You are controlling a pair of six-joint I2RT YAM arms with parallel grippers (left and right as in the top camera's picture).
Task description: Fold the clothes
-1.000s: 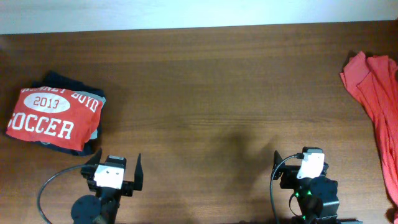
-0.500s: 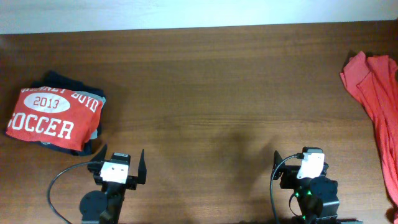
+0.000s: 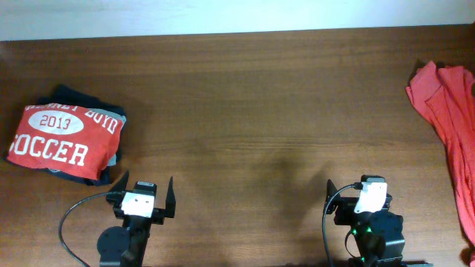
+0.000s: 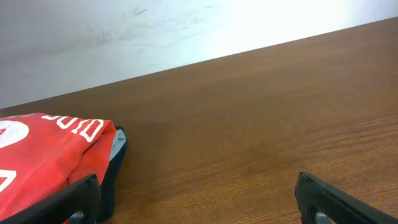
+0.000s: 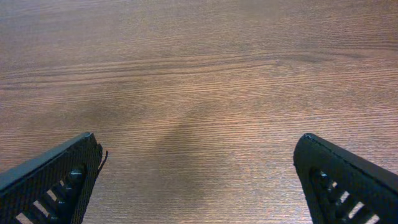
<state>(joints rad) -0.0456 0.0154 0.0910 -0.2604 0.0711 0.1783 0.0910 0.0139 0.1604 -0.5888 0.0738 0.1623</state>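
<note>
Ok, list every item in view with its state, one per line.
SOCCER shirt: folded, lying on top of two other garments.
grey garment: folded, under the SOCCER shirt, only an edge showing.
navy garment: folded, lowest of the three.
plain red shirt: unfolded, rumpled, far right.
left gripper: jaws open, empty.
right gripper: jaws open, empty.

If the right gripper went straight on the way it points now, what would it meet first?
The way looks free: the right gripper faces only bare table. The crumpled orange-red shirt lies well to its right. Its tilt toward the wood is unclear.
</note>
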